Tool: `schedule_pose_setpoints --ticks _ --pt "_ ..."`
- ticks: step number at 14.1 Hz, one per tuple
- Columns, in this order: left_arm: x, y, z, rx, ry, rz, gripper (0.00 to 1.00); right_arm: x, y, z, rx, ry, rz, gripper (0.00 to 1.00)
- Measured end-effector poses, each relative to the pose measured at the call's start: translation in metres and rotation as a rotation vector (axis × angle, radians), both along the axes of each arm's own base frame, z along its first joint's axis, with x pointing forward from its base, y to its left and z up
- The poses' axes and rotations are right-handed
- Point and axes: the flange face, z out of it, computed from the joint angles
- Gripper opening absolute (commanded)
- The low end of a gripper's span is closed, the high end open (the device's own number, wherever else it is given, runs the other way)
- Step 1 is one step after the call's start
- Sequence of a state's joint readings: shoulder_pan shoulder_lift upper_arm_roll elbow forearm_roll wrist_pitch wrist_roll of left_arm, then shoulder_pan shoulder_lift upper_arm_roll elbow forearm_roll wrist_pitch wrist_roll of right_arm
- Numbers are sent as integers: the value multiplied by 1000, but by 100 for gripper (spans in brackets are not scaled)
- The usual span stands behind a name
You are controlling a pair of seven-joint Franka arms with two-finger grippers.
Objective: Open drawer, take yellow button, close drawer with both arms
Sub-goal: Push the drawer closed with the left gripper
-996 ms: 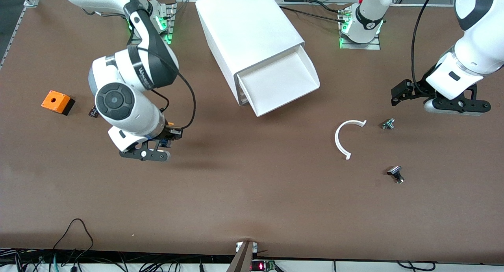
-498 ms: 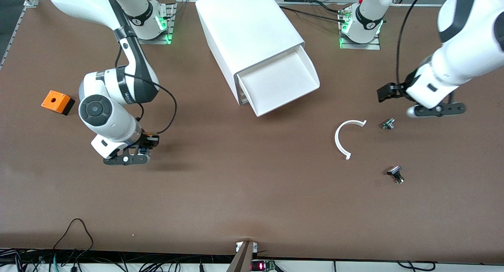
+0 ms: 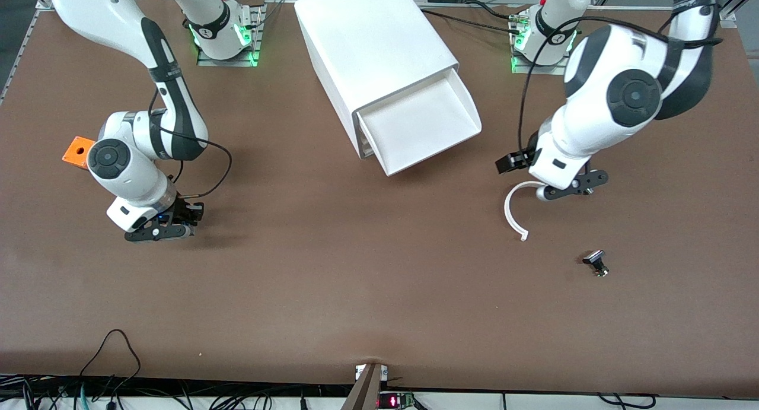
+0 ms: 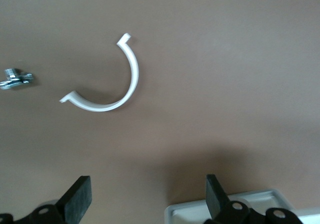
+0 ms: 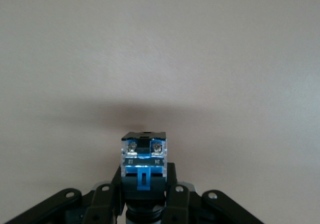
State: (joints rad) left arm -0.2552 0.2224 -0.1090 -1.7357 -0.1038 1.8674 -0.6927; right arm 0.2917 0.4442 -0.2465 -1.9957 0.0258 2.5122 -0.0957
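The drawer stands pulled out of the white cabinet on the brown bench. The right hand hangs low over the bench toward the right arm's end, closed on the button, whose blue-and-black body sticks out between its fingers. An orange box sits partly hidden by that arm. The left hand hovers with jaws wide apart and empty over one end of a white curved strip, near the drawer's front. A small metal part lies beside the strip, and a black-capped part lies nearer the camera.
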Motion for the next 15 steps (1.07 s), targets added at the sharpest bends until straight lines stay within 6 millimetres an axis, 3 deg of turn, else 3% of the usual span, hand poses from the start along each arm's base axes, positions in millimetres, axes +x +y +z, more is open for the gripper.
schedule_pose_setpoints --ticks 2,5,7,10,12,15 --pt "-5 -41 -19 -1 -21 68 100 -5 -18 -10 39 2 6 0" --pt "-27 -107 -44 10 -32 125 100 -8 -42 -26 76 -3 23 0" --pt "-37 -125 -53 51 -49 121 100 -9 -51 -40 90 -5 24 0" --pt "-43 -129 -57 75 -57 107 100 -12 -53 -57 93 5 16 0" --pt "-46 -132 -60 78 -53 100 100 -13 -53 -64 98 14 5 16" --pt "-57 -140 -70 78 -44 83 100 -14 -54 -67 101 16 -2 50"
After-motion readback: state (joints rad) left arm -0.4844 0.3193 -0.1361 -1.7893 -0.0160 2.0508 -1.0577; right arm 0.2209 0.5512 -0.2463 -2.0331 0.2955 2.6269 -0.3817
